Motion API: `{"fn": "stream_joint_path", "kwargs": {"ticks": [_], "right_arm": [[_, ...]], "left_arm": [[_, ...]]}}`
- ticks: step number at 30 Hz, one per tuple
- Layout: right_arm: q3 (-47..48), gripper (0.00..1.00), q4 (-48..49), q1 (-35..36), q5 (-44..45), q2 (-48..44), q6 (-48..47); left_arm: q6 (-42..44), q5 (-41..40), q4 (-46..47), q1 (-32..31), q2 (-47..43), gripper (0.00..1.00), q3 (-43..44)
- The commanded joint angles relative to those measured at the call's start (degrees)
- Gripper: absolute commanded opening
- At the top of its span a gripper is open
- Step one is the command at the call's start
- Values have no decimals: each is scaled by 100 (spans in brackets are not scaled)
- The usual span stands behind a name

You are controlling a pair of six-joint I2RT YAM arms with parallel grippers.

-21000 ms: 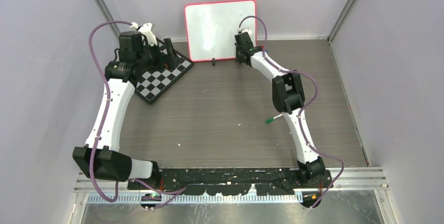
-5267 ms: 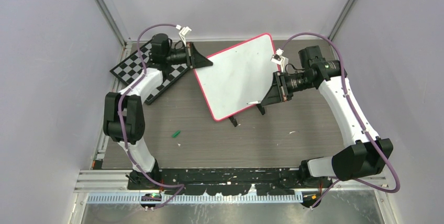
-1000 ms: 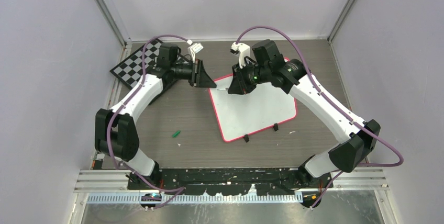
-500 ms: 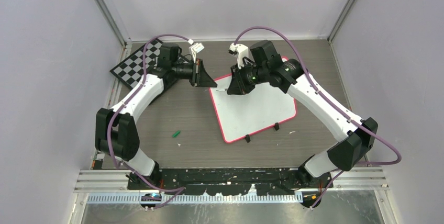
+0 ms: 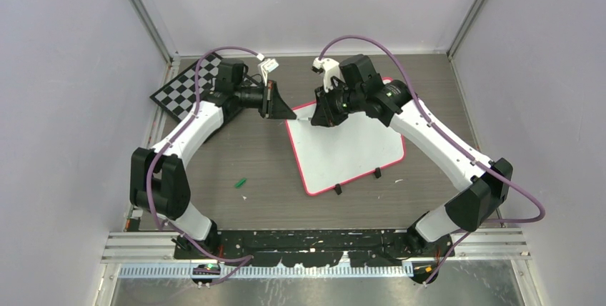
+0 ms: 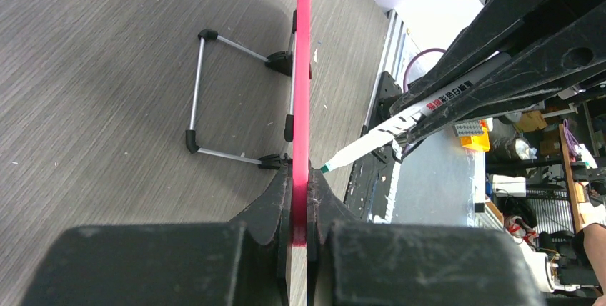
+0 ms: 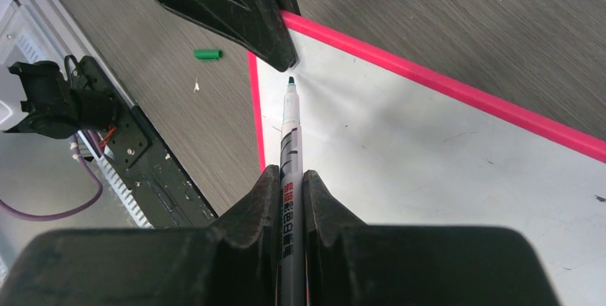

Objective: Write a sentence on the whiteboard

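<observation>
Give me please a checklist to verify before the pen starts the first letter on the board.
1. Board held: the left gripper is clamped on the red rim of the whiteboard. ok.
2. Pen grip: the right gripper is shut on the marker, barrel in line with the fingers. ok.
3. Cap off: the green tip is bare; the cap lies on the table. ok.
4. Writing area: no lettering on the white surface. ok.
5. Tip touching the surface: cannot tell.
6. Clearance: the tip sits close beside the left gripper at the board's corner, likely too tight. not ok.
</observation>
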Motion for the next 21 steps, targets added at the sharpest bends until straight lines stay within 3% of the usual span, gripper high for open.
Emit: {"fn": "stream_joint_path", "kwargs": {"ticks": [1,21], "right_arm": [[173,0,336,30,151,4,80],[-447,0,288,26,236,-97,-5]], "left_arm": [[16,14,231,10,-225,0,4],[77,-11,199,10,-273,0,-53]]}}
